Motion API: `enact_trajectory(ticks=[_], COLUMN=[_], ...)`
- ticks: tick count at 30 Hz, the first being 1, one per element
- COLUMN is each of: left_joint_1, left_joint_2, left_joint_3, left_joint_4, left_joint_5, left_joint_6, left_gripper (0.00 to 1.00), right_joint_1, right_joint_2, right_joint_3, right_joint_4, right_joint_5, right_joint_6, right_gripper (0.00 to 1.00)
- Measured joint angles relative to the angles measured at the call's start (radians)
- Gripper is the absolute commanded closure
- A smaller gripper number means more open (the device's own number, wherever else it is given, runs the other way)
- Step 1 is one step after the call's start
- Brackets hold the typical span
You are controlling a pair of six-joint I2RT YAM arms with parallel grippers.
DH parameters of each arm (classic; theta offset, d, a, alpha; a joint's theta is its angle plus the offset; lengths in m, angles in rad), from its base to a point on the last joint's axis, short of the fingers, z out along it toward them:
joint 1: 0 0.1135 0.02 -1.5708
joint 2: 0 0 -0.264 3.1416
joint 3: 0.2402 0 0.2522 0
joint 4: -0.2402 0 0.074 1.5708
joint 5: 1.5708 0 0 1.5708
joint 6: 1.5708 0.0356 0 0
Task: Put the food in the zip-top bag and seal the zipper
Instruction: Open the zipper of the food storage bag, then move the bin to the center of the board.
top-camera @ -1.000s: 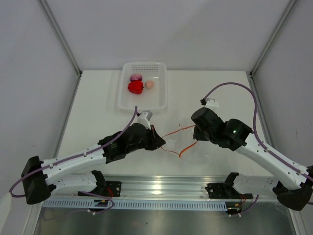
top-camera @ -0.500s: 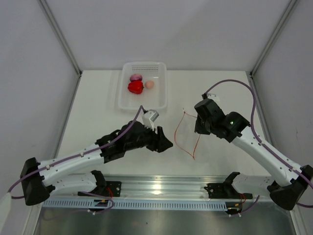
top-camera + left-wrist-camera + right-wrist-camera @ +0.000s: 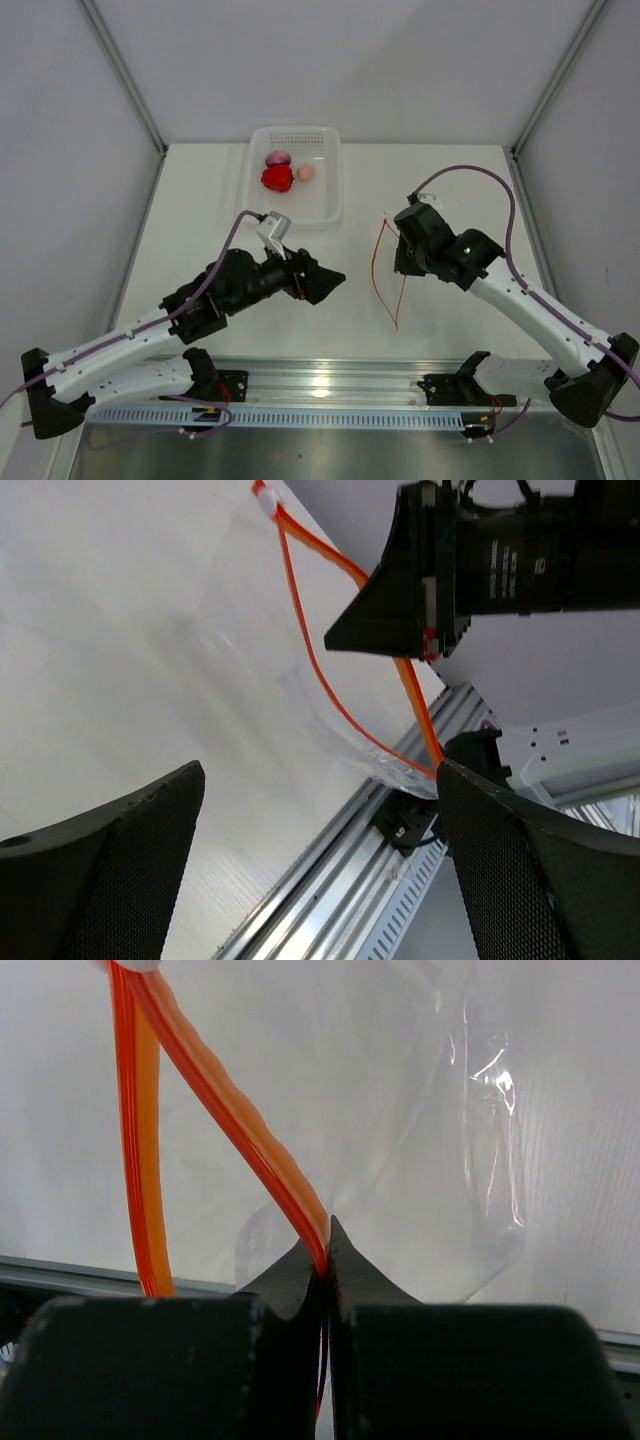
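Note:
The zip-top bag [image 3: 392, 275] hangs clear and crinkly from my right gripper [image 3: 399, 264], which is shut on one side of the orange zipper [image 3: 374, 262]. The mouth gapes in a tall loop. In the right wrist view the jaws [image 3: 327, 1250] pinch the zipper [image 3: 230, 1130], with the bag [image 3: 420, 1110] beyond. My left gripper [image 3: 335, 283] is open and holds nothing, just left of the bag. Its wrist view shows the zipper [image 3: 310, 660] ahead of the spread fingers [image 3: 110, 880]. The food, red [image 3: 277, 179], purple [image 3: 278, 158] and peach [image 3: 306, 172], lies in the tray.
The white tray [image 3: 250, 205] sits at the back of the table, left of centre. A metal rail [image 3: 320, 385] runs along the near edge by the arm bases. Grey walls stand close on both sides.
My left gripper opened, let go of the bag's mouth and rose. My right gripper kept hold of the bag, so its mouth now hangs as an upright loop.

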Motion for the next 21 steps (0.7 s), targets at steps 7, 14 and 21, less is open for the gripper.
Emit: enact_trajectory(ticks=[7, 14, 21], left_joint_1=[0.091, 0.27, 0.362], left_joint_2=[0.037, 0.284, 0.61], left_joint_3=[0.105, 0.332, 0.543], left_joint_4=[-0.092, -0.156, -0.142], left_joint_5=[-0.074, -0.161, -0.241], left_joint_6=[0.037, 0.141, 0.259], left_gripper=[0.01, 0.01, 0.01], right_joint_1=[-0.031, -0.137, -0.251], right_joint_2=[0.053, 0.164, 0.259], right_joint_3=[0.001, 0.096, 0.15], right_joint_4=[0.005, 0.02, 0.08], right_joint_5=[-0.018, -0.076, -0.168], right_joint_6=[-0.002, -0.06, -0.144], right_gripper=[1.0, 1.0, 1.0])
